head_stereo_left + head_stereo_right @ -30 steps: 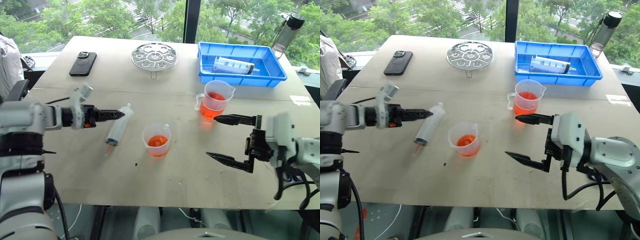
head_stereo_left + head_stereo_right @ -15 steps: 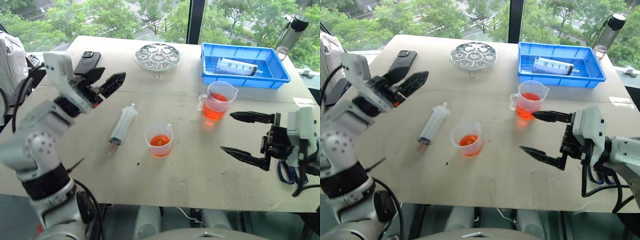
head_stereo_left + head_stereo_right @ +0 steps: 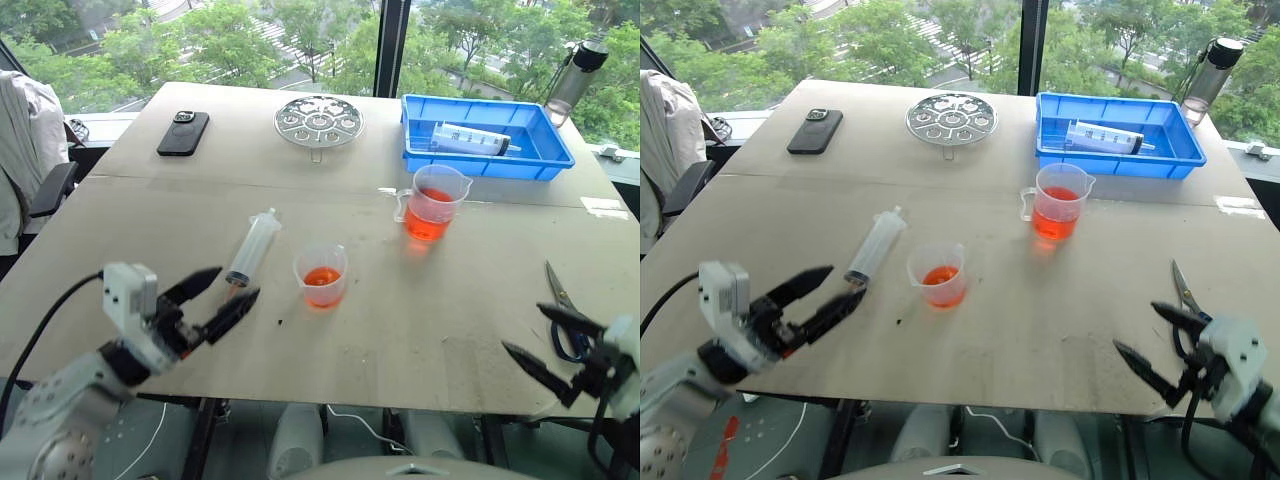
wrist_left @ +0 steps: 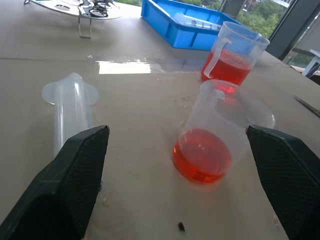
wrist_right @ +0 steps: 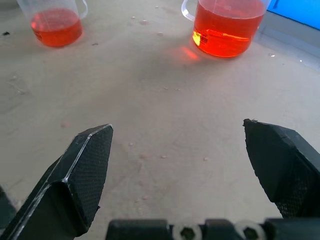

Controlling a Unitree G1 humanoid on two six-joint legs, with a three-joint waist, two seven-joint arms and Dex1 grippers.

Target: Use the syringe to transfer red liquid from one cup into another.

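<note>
The syringe (image 3: 252, 248) lies flat on the table, its tip toward the near edge, just left of the short cup (image 3: 321, 275). That cup holds a little red liquid (image 4: 202, 161). The spouted beaker (image 3: 433, 202) stands farther right, about half full of red liquid (image 5: 227, 30). My left gripper (image 3: 233, 283) hovers open at the near left edge, close to the syringe's tip and apart from it. Near the front right corner, my right gripper (image 3: 525, 328) is open and holds nothing.
A blue tray (image 3: 548, 158) at the back right holds a second syringe (image 3: 472, 136). Scissors (image 3: 562, 298) lie next to the right gripper. A phone (image 3: 183, 132), a round metal rack (image 3: 318, 115) and a bottle (image 3: 577, 68) stand along the far side.
Both arms have drawn back toward the table's near edge. The syringe and both cups have stayed in place.
</note>
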